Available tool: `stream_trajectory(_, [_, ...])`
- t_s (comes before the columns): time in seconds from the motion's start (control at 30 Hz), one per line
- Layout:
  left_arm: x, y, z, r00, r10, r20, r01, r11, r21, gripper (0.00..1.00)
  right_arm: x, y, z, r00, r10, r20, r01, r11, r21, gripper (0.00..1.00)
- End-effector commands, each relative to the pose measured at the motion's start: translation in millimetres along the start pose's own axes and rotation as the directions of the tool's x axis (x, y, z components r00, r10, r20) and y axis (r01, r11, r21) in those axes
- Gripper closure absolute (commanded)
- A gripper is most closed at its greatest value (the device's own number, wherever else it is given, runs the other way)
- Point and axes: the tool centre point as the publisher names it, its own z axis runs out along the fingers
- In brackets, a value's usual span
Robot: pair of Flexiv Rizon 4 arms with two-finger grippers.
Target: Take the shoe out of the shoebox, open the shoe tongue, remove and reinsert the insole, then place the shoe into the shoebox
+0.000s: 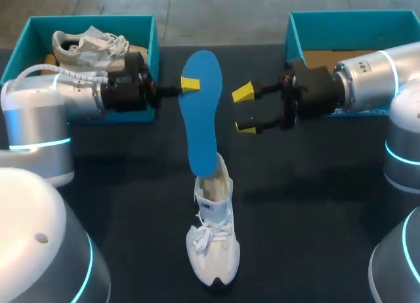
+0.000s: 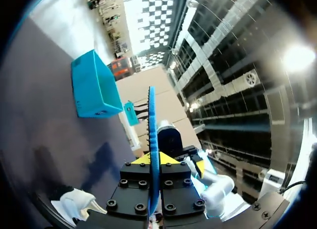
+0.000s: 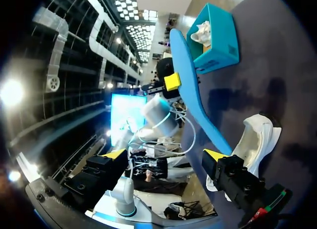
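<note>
A blue insole (image 1: 199, 113) hangs above the table, its lower end above the heel opening of a white shoe (image 1: 213, 237) that lies on the dark table. My left gripper (image 1: 188, 84) is shut on the insole's upper part; in the left wrist view the insole (image 2: 152, 154) stands edge-on between the fingers. My right gripper (image 1: 244, 109) is open just right of the insole, not touching it. From the right wrist view the insole (image 3: 194, 92) and the white shoe (image 3: 257, 140) lie ahead of the open right gripper (image 3: 166, 157).
A teal shoebox (image 1: 141, 27) at the back left holds a second, grey-white shoe (image 1: 88, 47). Another teal shoebox (image 1: 295, 31) stands at the back right, partly behind my right arm. The robot's white base domes fill the near corners.
</note>
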Motion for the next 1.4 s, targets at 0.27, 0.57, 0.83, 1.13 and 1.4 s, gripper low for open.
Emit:
stream_trajectory(0.27, [5.3, -6.7, -2.3, 0.918, 0.381, -0.112, -0.375, 0.924, 0.072, 1.0, -0.2, 0.2, 2.2, 1.0, 0.001, 0.001, -0.001, 1.0, -0.002, 0.0])
stream_trajectory(0.57, [27.1, -5.1, 2.0, 0.754, 0.638, -0.157, -0.641, 0.767, 0.04, 1.0, -0.2, 0.2, 2.2, 1.0, 0.001, 0.001, -0.001, 1.0, -0.002, 0.0])
stream_trajectory(0.83, [39.8, -11.0, 3.8, 0.586, 0.795, -0.157, -0.797, 0.6, 0.066, 1.0, -0.2, 0.2, 2.2, 1.0, 0.001, 0.001, -0.001, 1.0, -0.002, 0.0])
stream_trajectory(1.13, [48.9, -11.9, -0.6, 0.333, 0.937, -0.102, -0.936, 0.342, 0.084, 1.0, -0.2, 0.2, 2.2, 1.0, 0.001, 0.001, -0.001, 1.0, -0.002, 0.0])
stream_trajectory(1.4, [48.9, -11.9, -0.6, 0.333, 0.937, -0.102, -0.936, 0.342, 0.084, 1.0, -0.2, 0.2, 2.2, 1.0, 0.001, 0.001, -0.001, 1.0, -0.002, 0.0])
